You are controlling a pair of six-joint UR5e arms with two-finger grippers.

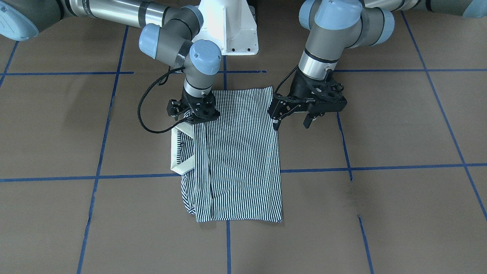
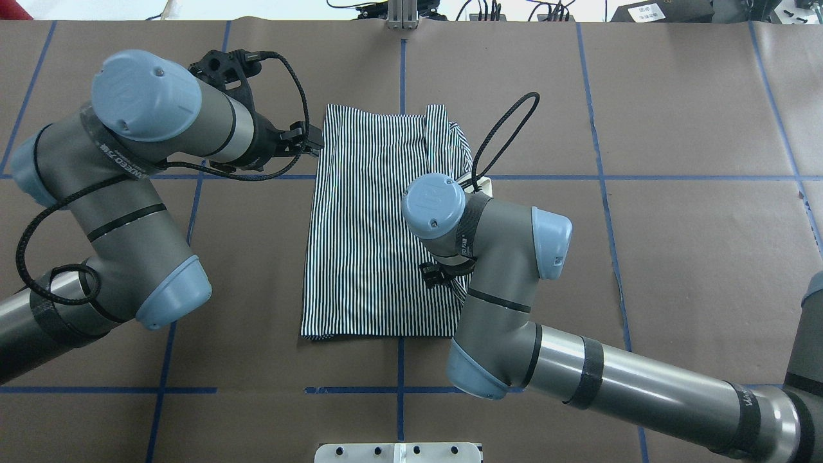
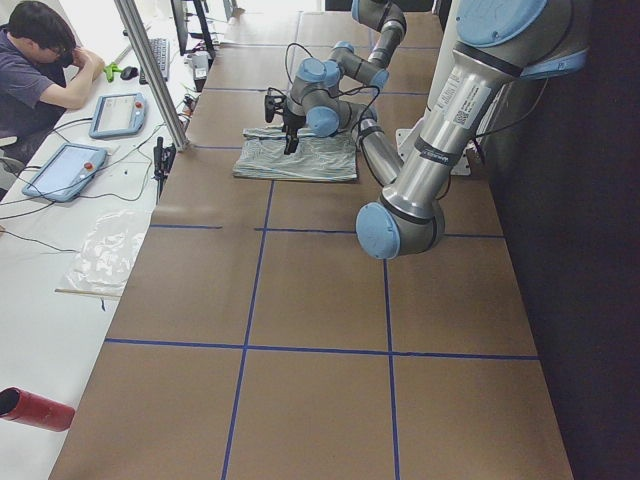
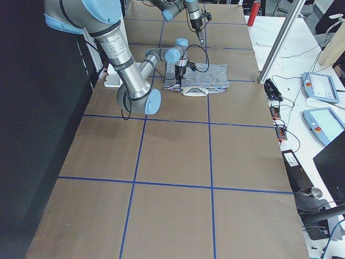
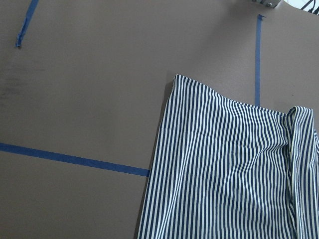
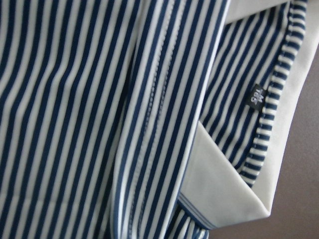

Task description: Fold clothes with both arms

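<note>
The striped polo shirt (image 1: 239, 152) (image 2: 366, 244) lies folded into a long rectangle on the brown table, also seen as the shirt (image 5: 224, 174) (image 6: 75, 124). Its cream collar (image 1: 184, 165) (image 6: 219, 184) sticks out at one long edge. My right gripper (image 1: 192, 114) is down on the shirt beside the collar. Its fingertips are hidden against the cloth, so I cannot tell its state. My left gripper (image 1: 292, 122) (image 2: 312, 143) hangs open above the table by the opposite long edge, holding nothing.
The white pedestal base (image 1: 232, 30) (image 2: 398, 452) stands at the robot's side of the table. Blue tape lines (image 1: 228, 171) grid the brown surface. A person (image 3: 40, 60) sits at a side desk with tablets (image 3: 65, 170). A red cylinder (image 3: 35, 410) lies there too.
</note>
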